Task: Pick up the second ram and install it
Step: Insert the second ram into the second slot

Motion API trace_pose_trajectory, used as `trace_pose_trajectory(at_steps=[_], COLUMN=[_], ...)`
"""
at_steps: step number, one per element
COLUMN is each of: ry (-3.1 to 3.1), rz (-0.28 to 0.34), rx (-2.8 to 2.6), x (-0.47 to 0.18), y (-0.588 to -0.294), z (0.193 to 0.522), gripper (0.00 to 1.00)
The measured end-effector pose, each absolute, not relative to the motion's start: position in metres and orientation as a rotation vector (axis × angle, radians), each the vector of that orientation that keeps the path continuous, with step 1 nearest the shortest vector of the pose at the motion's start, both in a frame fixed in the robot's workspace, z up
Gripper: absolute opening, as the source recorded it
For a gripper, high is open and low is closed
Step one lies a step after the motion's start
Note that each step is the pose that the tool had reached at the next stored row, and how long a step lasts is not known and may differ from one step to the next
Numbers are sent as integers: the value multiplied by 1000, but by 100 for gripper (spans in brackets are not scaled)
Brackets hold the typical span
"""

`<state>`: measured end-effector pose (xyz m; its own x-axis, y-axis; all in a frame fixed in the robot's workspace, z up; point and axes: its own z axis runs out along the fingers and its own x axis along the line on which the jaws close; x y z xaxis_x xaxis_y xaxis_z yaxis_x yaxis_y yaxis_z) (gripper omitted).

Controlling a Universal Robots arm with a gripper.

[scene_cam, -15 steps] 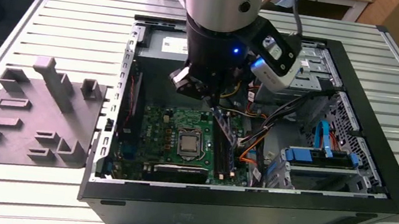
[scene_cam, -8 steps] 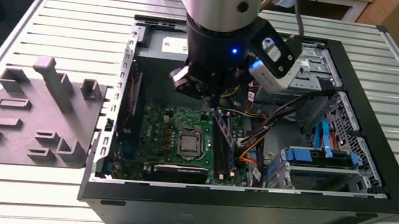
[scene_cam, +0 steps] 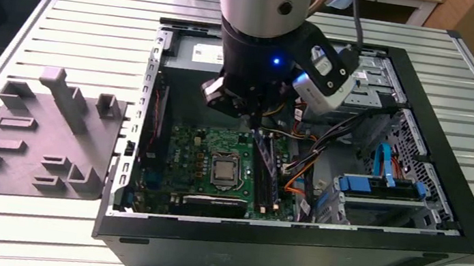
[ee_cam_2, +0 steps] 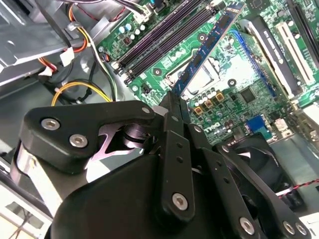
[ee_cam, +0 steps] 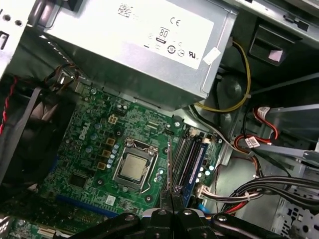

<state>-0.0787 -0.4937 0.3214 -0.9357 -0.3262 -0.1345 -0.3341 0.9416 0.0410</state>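
Observation:
My gripper [scene_cam: 252,122] hangs inside the open computer case [scene_cam: 445,222], above the green motherboard [scene_cam: 194,148]. It is shut on the second ram [ee_cam_2: 209,45], a thin, dark blue stick with small chips. The stick points away from the closed fingertips [ee_cam_2: 172,107] toward the board. In the first wrist view the second ram [ee_cam: 169,167] is seen edge-on. There it hovers between the processor socket [ee_cam: 133,167] and the long black memory sockets [ee_cam: 187,159], beside them and not in one. The gripper [ee_cam: 172,201] is shut on it there too.
The silver power supply [ee_cam: 134,45] lies close behind the sockets. Bundled cables [scene_cam: 306,163] run beside them. A black fan [ee_cam: 30,134] stands at one end of the board. A blue drive carrier sits in part of the case's other half. A grey parts holder [scene_cam: 44,135] rests on the slatted table.

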Motion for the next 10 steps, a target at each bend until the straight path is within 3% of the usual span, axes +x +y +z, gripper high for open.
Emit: trace_pose_trajectory(at_steps=[10], ry=[2991], rz=[86], rx=[-352], x=[-79], y=[-494], z=[321], gripper=[11])
